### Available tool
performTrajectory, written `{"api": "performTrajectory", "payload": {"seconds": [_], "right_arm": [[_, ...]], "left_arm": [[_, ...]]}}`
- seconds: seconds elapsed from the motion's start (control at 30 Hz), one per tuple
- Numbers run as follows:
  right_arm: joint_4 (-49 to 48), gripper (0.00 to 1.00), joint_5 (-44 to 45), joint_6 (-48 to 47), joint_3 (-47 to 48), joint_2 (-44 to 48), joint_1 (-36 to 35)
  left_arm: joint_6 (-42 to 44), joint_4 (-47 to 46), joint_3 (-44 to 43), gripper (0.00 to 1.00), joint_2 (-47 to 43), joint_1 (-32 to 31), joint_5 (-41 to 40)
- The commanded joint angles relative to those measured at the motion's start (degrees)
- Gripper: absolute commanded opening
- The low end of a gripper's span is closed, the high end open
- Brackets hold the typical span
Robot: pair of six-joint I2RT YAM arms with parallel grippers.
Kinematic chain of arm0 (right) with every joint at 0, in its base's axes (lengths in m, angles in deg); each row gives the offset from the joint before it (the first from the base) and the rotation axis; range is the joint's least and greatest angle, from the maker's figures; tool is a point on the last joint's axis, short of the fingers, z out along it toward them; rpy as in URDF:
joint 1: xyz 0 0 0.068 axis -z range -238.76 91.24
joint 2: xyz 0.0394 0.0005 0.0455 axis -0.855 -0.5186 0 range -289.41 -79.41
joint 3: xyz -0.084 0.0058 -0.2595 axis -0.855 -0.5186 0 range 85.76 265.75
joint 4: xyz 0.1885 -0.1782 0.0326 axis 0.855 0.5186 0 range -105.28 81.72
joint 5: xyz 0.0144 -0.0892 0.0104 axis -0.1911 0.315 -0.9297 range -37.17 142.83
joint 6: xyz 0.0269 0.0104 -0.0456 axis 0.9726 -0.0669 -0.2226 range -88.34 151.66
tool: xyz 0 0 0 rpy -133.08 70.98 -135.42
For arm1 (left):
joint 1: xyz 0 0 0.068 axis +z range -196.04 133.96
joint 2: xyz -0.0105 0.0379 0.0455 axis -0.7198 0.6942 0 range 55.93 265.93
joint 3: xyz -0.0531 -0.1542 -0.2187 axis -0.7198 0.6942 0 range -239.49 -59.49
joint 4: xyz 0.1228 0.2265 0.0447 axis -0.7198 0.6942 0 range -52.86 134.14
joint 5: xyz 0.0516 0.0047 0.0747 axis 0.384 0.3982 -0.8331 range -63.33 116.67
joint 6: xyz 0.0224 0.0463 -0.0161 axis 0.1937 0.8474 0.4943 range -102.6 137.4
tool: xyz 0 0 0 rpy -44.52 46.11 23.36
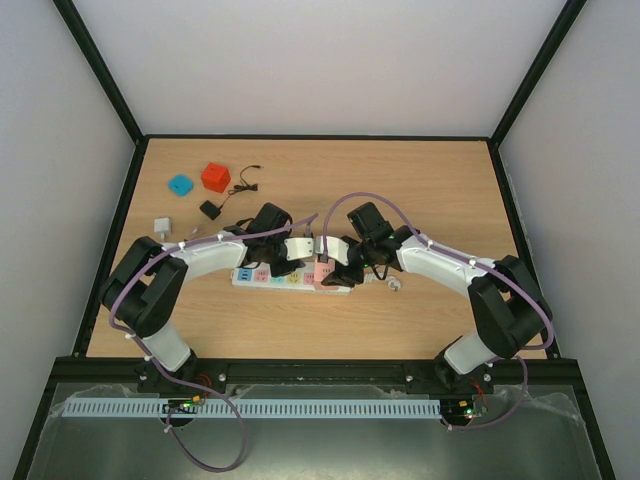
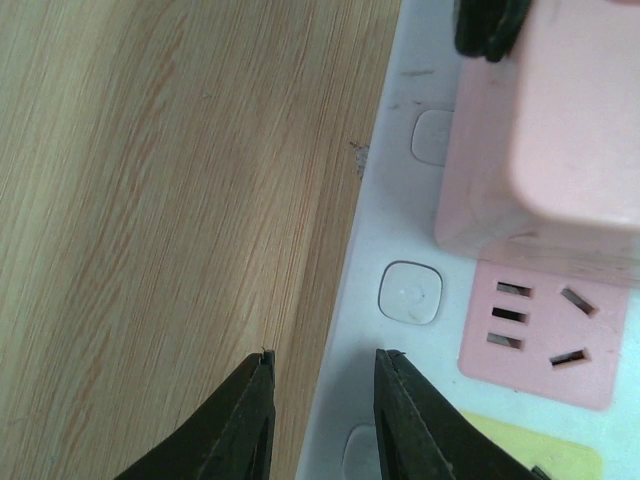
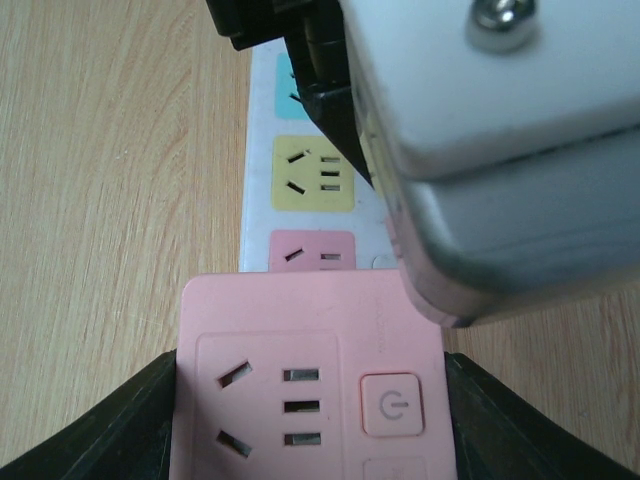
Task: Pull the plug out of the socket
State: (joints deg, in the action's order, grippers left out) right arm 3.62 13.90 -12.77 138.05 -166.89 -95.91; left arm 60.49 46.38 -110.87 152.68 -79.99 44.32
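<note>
The socket is a long white power strip [image 1: 268, 278] with coloured outlet faces, lying across the table's middle. A pink cube plug [image 1: 325, 272] with its own outlet face and power button sits in the strip's right end. My right gripper [image 1: 332, 268] is shut on the plug [image 3: 300, 380], one black finger on each side. My left gripper [image 1: 308, 258] is open just left of the plug; its fingertips [image 2: 255, 390] straddle the strip's long edge [image 2: 400, 220], one over wood, one over the white body. The pink plug [image 2: 560, 130] fills the left wrist view's upper right.
A red cube [image 1: 215, 177], a blue block [image 1: 180, 185], a black adapter with cable [image 1: 210, 209] and a white charger [image 1: 161, 226] lie at the back left. A small white piece [image 1: 393, 284] lies right of the strip. The left wrist housing [image 3: 480, 130] crowds the right wrist view.
</note>
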Motion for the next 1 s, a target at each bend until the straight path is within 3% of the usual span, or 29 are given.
{"api": "performTrajectory", "payload": {"seconds": [0.0, 0.6, 0.8, 0.97], "right_arm": [[0.16, 0.24, -4.72, 0.75, 4.19, 2.23, -0.55], [0.35, 0.24, -5.39, 1.2, 4.28, 2.33, -0.56], [-1.4, 0.24, -5.34, 0.83, 1.25, 1.33, -0.56], [-2.65, 0.24, -5.92, 1.35, -0.01, 0.83, -0.56]], "left_arm": [[1.4, 9.66, 4.78, 0.31, 6.13, 0.04, -9.39], [1.04, 10.05, 4.88, 0.3, 5.87, 0.26, -8.83], [-3.01, 15.33, -1.5, 0.34, 1.88, 3.67, 2.94], [-3.73, 17.5, -4.31, 0.38, -3.87, 4.42, 6.84]]}}
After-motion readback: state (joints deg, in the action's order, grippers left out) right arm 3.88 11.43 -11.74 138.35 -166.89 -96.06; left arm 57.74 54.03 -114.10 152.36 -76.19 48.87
